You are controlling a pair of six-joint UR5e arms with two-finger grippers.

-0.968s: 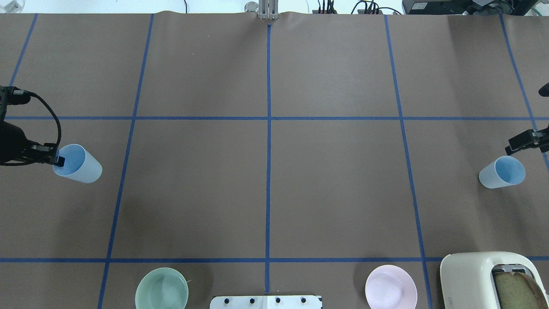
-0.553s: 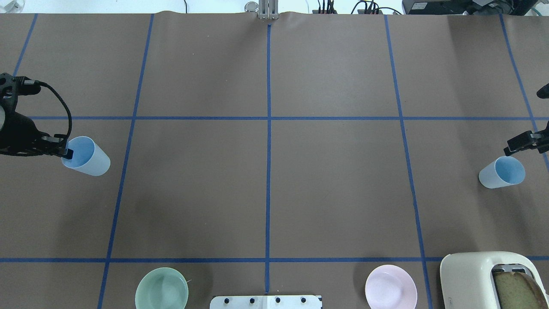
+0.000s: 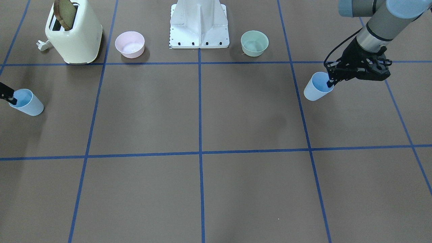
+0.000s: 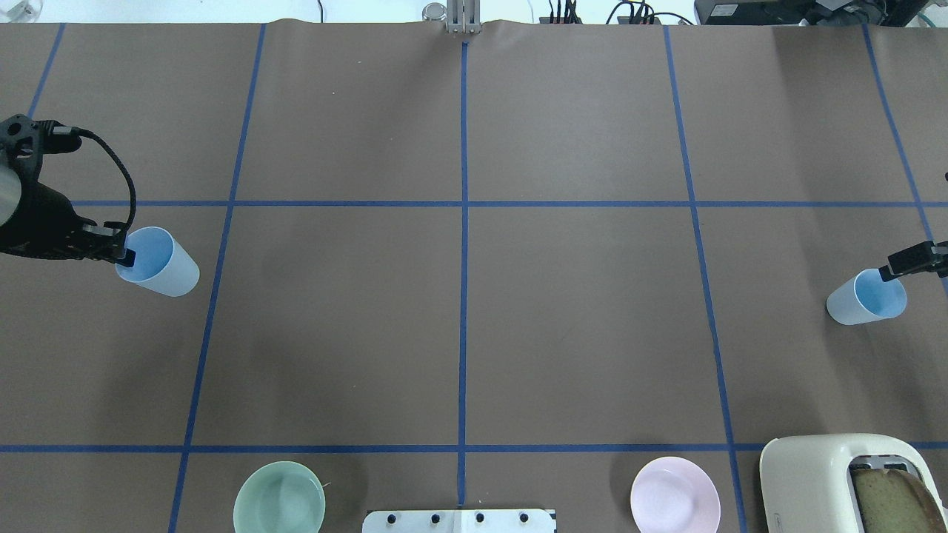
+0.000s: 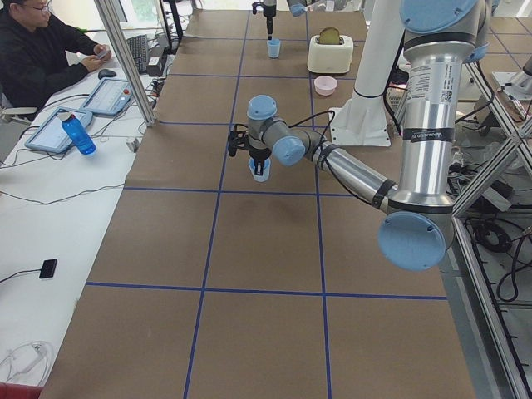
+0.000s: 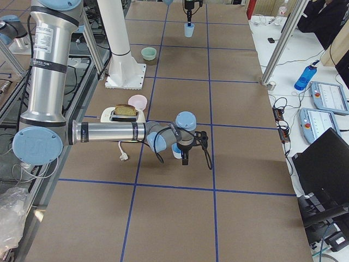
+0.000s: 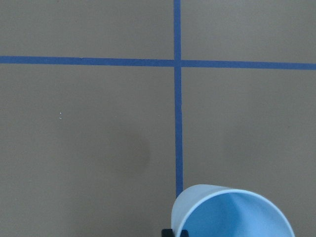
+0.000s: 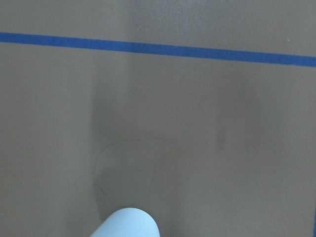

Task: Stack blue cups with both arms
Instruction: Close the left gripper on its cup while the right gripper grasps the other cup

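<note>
My left gripper is shut on the rim of one blue cup and holds it just above the table at the far left. They also show in the front view, the gripper beside the cup, and the left wrist view shows the cup's mouth. The other blue cup stands upright at the far right. My right gripper is at its rim, one finger against it. Its jaws look apart. The right wrist view shows a pale edge of this cup.
A pale green bowl, a pink bowl and a cream toaster with toast stand along the near edge, beside the white base pedestal. Blue tape lines cross the brown table.
My left gripper has carried its cup to the right and away from the robot. My right gripper has come down to the rim of the right cup, which has not moved.
</note>
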